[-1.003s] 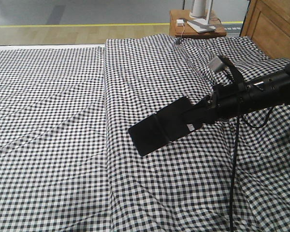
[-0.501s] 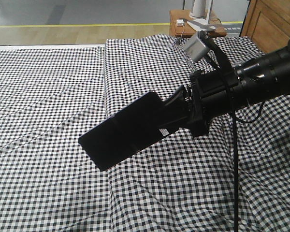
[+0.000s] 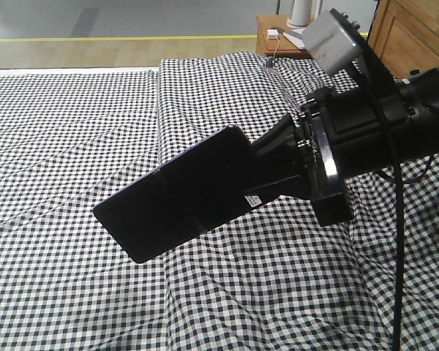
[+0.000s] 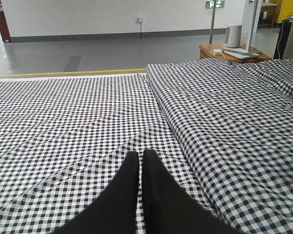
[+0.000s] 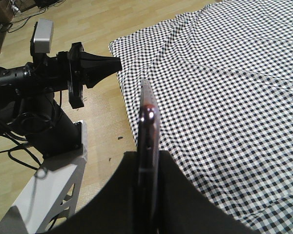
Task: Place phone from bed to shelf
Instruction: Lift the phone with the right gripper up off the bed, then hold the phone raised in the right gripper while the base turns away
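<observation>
1. Hanging in the air above the bed [image 3: 73, 131], the phone [image 3: 175, 201] has free room along three of its edges. Only the end with the white sticker is taken. The checked cloth below lies in low folds.
2. The right claw [image 3: 269, 179] is clenched on this sticker end, with one finger on each flat face. The rest of the phone reaches out from the claw to the left of the front view and is tilted downward. From the right wrist view the phone is seen edge-on, upright between the two fingers.
3. The left claw [image 4: 139, 170] is closed on nothing, its two fingers touching each other. It points across the bed, well apart from the phone.
4. Compared with half a second ago, the phone and the right arm are closer to the front camera, and the free end reaches further left. One second ago the phone was low over the cloth.
5. Farther away, the far edge of the bed meets the floor [image 3: 95, 53]. A small bedside tabletop [image 3: 267, 33] stands near the brown headboard [image 3: 417, 36].
</observation>
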Motion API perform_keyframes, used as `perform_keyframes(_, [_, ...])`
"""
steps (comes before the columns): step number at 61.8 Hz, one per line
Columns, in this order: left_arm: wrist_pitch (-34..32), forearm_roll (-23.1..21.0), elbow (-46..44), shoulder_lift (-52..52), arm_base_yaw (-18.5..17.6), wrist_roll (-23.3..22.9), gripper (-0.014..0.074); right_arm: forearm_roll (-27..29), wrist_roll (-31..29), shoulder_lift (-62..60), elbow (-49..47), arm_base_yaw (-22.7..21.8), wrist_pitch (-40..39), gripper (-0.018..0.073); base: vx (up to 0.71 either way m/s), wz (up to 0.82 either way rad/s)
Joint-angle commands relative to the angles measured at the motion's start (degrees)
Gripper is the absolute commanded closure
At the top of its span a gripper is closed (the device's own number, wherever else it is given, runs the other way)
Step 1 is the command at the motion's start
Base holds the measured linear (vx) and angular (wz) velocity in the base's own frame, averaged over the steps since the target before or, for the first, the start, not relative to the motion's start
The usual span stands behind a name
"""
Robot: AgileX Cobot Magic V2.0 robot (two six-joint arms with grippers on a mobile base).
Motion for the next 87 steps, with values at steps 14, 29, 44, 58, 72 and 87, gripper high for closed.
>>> perform_keyframes(14, [-3.89,-0.34,0.03,-0.29,-0.16,-0.22,0.0596,5.02,0.23,-2.18,-1.36,-0.04,3.49,0.0564,0.0,0.0])
perform_keyframes(29, [-3.89,-0.34,0.03,-0.29,-0.16,-0.22,0.0596,5.02,0.23,-2.18,-1.36,-0.04,3.49,0.0564,0.0,0.0])
perform_keyframes(44, [-3.89,-0.34,0.03,-0.29,-0.16,-0.22,0.0596,5.02,0.08,-2.18,-1.36,-0.04,3.49,0.0564,0.0,0.0])
perform_keyframes(58, [-3.89,-0.34,0.03,-0.29,-0.16,-0.22,0.0596,5.08,0.09,-2.18,-1.36,-0.04,3.49,0.0564,0.0,0.0])
perform_keyframes(72, [-3.89,-0.34,0.03,-0.29,-0.16,-0.22,0.0596,5.08,0.09,-2.18,-1.36,-0.04,3.49,0.0564,0.0,0.0])
perform_keyframes(87, [-3.89,-0.34,0.03,-0.29,-0.16,-0.22,0.0596,5.08,0.09,-2.18,-1.36,-0.04,3.49,0.0564,-0.01,0.04])
